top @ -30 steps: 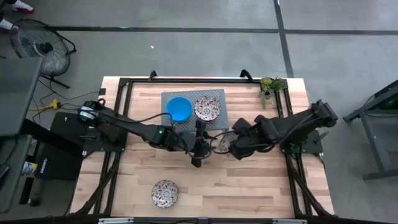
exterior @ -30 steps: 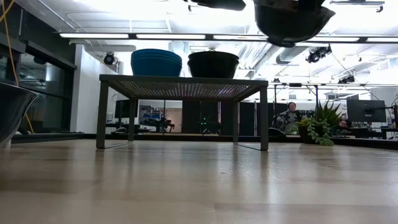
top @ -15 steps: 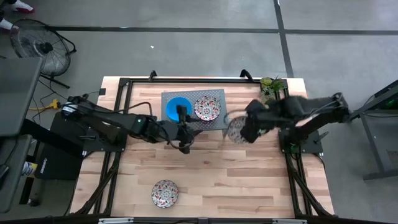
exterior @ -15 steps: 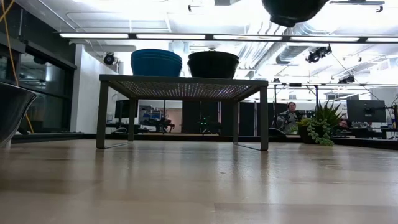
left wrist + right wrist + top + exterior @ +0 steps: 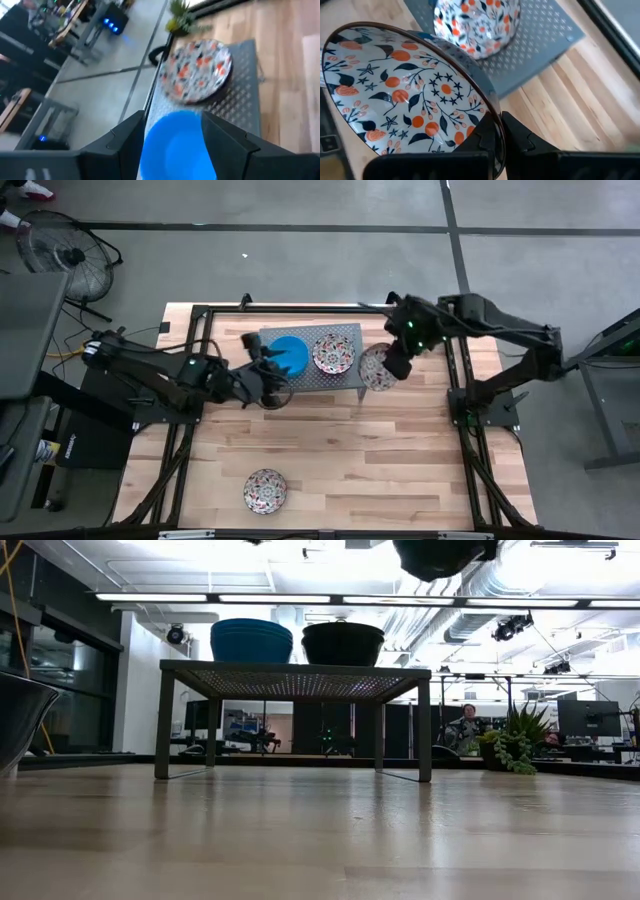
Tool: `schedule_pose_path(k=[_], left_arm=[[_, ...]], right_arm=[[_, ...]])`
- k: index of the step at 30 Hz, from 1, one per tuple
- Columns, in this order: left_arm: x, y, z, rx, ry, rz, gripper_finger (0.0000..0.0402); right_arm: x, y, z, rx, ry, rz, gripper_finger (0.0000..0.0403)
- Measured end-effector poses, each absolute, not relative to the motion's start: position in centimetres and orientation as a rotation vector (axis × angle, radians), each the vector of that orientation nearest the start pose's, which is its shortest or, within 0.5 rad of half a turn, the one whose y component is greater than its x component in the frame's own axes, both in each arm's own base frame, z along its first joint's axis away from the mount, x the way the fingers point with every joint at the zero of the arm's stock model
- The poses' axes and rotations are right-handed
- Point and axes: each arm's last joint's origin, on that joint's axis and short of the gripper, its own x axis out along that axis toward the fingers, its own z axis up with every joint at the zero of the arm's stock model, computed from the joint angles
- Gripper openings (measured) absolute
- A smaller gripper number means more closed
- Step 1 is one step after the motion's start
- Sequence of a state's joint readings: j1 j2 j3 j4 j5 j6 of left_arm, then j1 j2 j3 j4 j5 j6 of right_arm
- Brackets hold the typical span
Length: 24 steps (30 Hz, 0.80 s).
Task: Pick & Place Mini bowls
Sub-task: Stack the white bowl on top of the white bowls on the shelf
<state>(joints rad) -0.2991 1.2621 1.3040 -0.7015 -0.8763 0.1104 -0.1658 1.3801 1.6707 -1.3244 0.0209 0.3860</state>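
The right gripper (image 5: pixel 392 366), clamped on the rim of a floral bowl (image 5: pixel 376 367) held aloft, has the grey stand (image 5: pixel 345 376) and its floral stack (image 5: pixel 332 353) just beside it, toward the left arm.

No text, label, brand, number or sign can be read in any of the views. The bowls carry only a floral pattern or plain blue, and the screens in the room behind the worktop are too small to read.
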Motion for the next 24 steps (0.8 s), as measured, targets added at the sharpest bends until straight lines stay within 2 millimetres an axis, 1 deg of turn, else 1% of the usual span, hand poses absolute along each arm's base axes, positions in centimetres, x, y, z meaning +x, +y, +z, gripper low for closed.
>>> schedule_pose_path(k=[5,11,17,21,24], left_arm=[[22.4,-5.9,37.2,0.473,0.615,0.587,0.0190],[20.0,-6.5,36.4,0.521,0.672,0.661,0.0190],[17.7,-5.7,36.1,0.564,0.720,0.704,0.0190],[15.4,-4.7,35.9,0.552,0.686,0.727,0.0190],[13.7,-4.0,35.4,0.516,0.641,0.717,0.0190]], right_arm=[[24.6,-5.8,40.3,0.474,0.965,-0.309,0.0001],[27.0,-7.3,39.3,0.561,0.911,-0.276,0.0001],[29.5,-9.0,38.1,0.692,0.855,-0.289,0.0001],[31.0,-9.6,37.4,0.753,0.818,-0.302,0.0001],[31.4,-9.8,37.3,0.795,0.790,-0.324,0.0001]])
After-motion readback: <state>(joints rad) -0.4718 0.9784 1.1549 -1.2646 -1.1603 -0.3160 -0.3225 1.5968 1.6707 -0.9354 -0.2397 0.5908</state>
